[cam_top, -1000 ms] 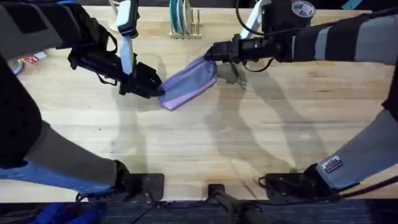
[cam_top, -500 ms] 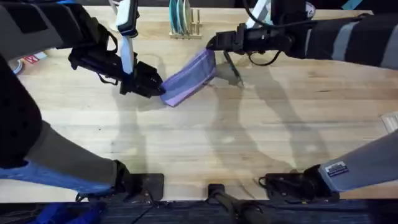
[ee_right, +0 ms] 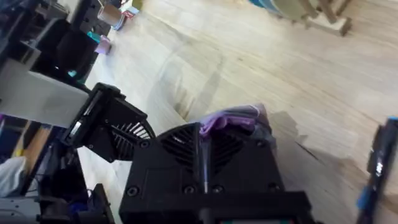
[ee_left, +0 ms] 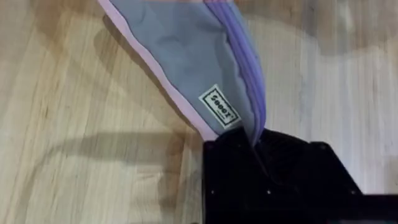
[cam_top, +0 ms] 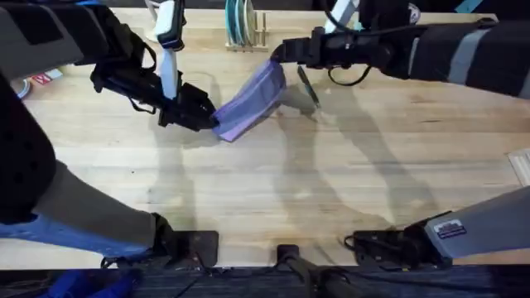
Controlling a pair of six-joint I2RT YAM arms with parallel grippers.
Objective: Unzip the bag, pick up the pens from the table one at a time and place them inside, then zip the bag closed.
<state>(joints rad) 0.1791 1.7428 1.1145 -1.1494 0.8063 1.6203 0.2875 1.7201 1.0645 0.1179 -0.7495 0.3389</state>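
Observation:
The lavender bag [cam_top: 250, 98] is stretched taut above the table [cam_top: 273, 190] between both grippers. My left gripper [cam_top: 214, 121] is shut on its near-left end; in the left wrist view the black fingers [ee_left: 267, 174] clamp the bag [ee_left: 199, 62] beside a small white label. My right gripper [cam_top: 277, 55] is shut on the far-right end, with purple fabric [ee_right: 231, 118] bunched at its tip [ee_right: 202, 134]. One dark pen [cam_top: 308, 88] with a blue section lies on the wood just right of the bag, also visible as the pen [ee_right: 376, 163] in the right wrist view.
A wooden rack with plates [cam_top: 244, 29] stands at the back edge behind the bag. A small red and white item [cam_top: 39, 78] lies at the far left. The left arm's gripper [ee_right: 106, 130] shows beyond the bag in the right wrist view.
My right gripper has pulled the bag's far end up and toward the back, so the bag now hangs steeper and tighter. The left gripper has stayed in place.

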